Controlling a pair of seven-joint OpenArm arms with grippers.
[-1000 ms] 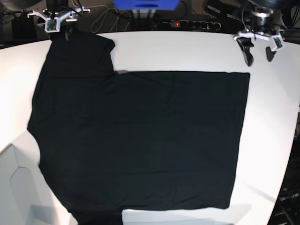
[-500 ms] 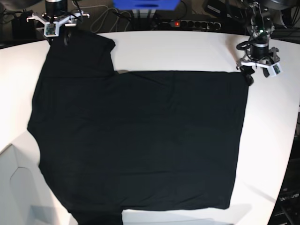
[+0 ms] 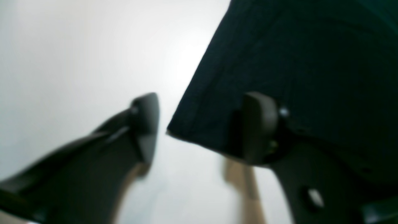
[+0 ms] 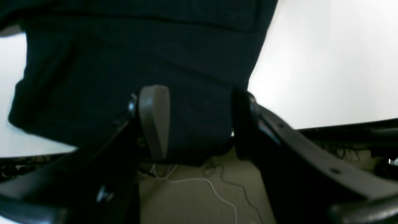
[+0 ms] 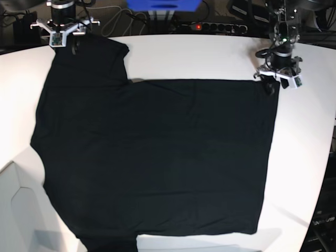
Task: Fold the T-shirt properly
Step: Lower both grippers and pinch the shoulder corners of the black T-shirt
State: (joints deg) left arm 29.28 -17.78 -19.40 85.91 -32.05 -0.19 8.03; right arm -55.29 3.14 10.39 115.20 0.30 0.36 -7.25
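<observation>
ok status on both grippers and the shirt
Left gripper open, fingers astride shirt corner; right gripper open over sleeve end. T-shirt spread out, not folded yet. Nothing seen blocking either gripper.

Likely robotics lab: white tabletop, loose cables, black electronics unit
</observation>
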